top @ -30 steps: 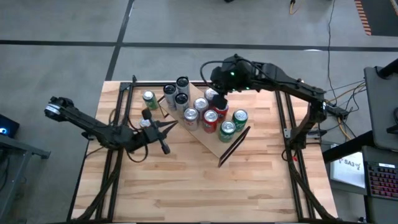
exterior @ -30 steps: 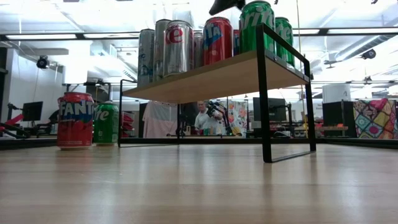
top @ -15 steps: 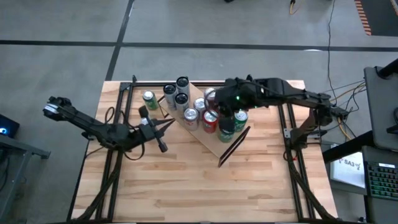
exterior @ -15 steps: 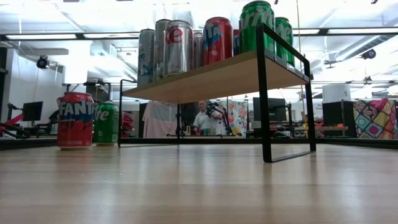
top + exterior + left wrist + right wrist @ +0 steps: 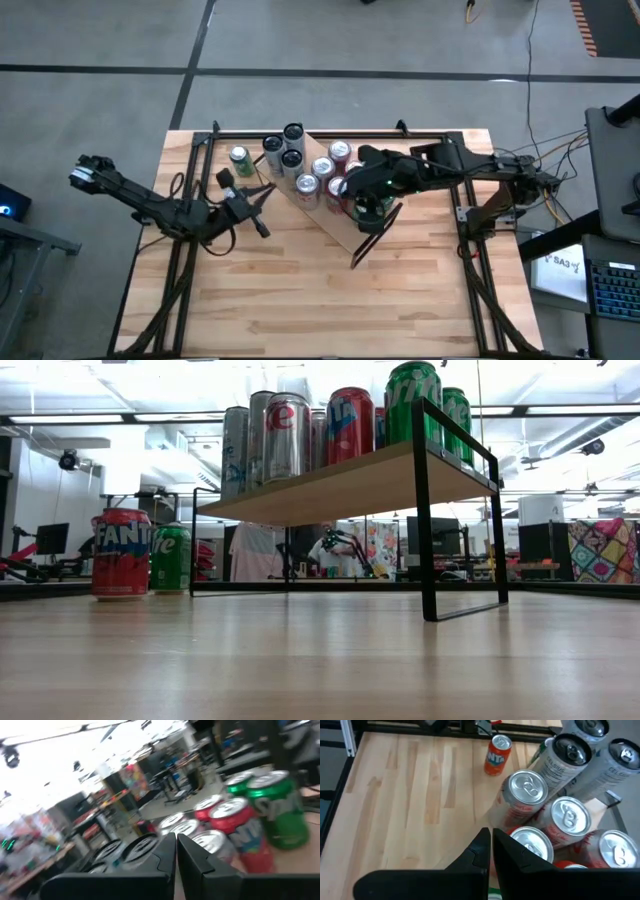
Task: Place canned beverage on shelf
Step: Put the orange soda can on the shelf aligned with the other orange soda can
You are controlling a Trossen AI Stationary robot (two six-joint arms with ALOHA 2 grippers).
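The shelf [image 5: 335, 215], crowded with cans, stands at the table's far edge. The right gripper [image 5: 372, 205] is clenched empty above its near end. The left gripper [image 5: 262, 190], likewise clenched, is directed toward the cans on the shelf; a fresh pick-up is judged next, for which opened fingers are required.

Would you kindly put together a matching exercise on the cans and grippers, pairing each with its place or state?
Things:
1. Fanta can
2. silver can
3. left gripper
4. right gripper

Places or states:
A. standing on the shelf
B. on the tabletop, next to a green can
C. shut, above the shelf
D. shut, over the tabletop beside the shelf

Pairs: 1-B, 2-A, 3-D, 4-C
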